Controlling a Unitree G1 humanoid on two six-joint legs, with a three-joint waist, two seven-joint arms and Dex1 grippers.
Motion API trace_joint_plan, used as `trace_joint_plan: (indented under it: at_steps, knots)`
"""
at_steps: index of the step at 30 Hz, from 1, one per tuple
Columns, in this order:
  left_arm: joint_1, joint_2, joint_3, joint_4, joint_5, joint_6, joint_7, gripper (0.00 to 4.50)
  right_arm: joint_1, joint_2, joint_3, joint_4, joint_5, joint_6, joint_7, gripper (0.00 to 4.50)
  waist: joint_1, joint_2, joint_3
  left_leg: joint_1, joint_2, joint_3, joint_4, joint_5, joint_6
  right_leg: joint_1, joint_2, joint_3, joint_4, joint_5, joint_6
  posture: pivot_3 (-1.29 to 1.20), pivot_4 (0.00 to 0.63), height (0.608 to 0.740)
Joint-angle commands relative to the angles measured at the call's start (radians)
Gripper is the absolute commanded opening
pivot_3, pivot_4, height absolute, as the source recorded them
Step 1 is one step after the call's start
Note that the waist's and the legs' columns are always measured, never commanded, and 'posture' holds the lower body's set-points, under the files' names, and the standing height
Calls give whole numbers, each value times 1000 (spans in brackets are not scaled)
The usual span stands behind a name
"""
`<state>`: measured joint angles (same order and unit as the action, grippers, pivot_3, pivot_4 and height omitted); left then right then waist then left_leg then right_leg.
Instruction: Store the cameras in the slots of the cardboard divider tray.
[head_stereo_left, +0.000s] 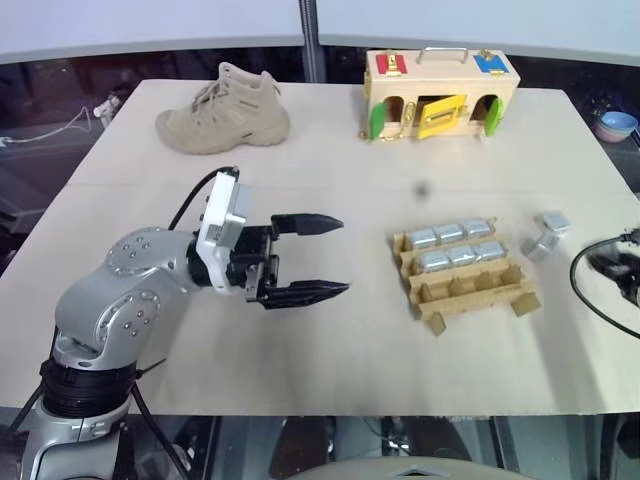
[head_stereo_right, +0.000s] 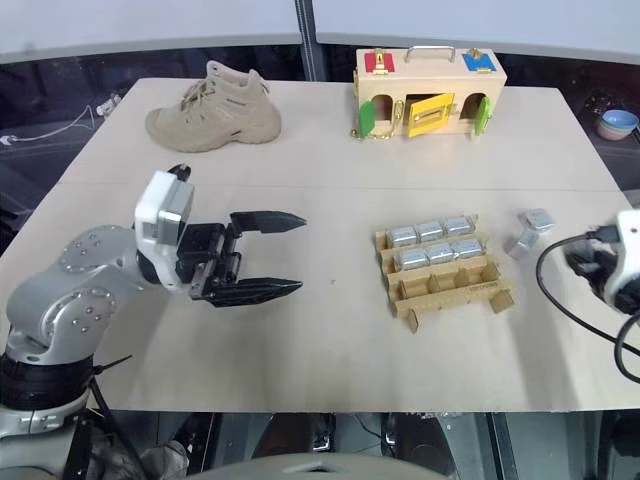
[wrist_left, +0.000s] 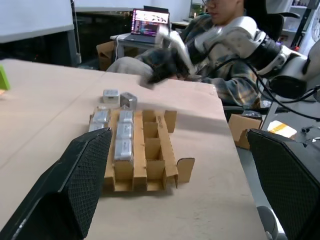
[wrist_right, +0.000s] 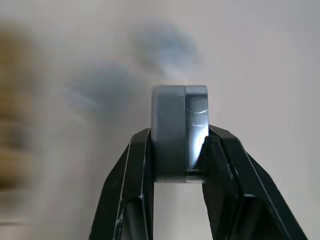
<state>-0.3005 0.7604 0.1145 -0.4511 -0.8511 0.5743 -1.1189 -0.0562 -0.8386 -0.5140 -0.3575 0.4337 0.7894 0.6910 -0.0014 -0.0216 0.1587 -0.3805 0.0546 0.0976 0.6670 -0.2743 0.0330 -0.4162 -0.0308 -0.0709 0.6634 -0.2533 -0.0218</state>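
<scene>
Right wrist view has your right gripper (wrist_right: 175, 150) clamped on one silver-grey block (wrist_right: 179, 131), so carry it upright to the empty near row of the cardboard divider tray (head_stereo_left: 470, 298), right of centre, while the left gripper (head_stereo_left: 322, 256) waits wide open.

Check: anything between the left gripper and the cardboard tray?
Nothing: bare tabletop between the left gripper and the cardboard divider tray, seen from both eye views.
</scene>
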Motion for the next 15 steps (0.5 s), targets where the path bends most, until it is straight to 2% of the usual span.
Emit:
trace_joint_plan:
  at_steps: [1,7,11,15]
  knots:
    - [40,-21,57,-19,36,-87,16,4500,-47,-65,62,-8,18,-209,198,764,1,-1,0,0,0,-1,0,0,0,0,0,-1,0,0,0,0,150,740]
    - [120,-38,99,-19,45,-152,5,4500,-140,-97,193,89,5,-471,413,764,2,-3,1,0,0,-1,1,0,0,0,-1,-1,0,0,0,0,150,740]
    - [164,-27,121,-31,29,-159,-9,4500,-159,-105,268,88,7,-543,501,764,13,-2,1,-1,0,0,1,0,0,0,-2,-1,-1,0,0,0,150,740]
    - [190,-16,135,-36,9,-154,-27,4500,-158,-87,375,34,-24,-589,529,764,15,-2,1,-1,0,-1,1,0,0,0,-2,-2,-1,0,0,0,150,740]
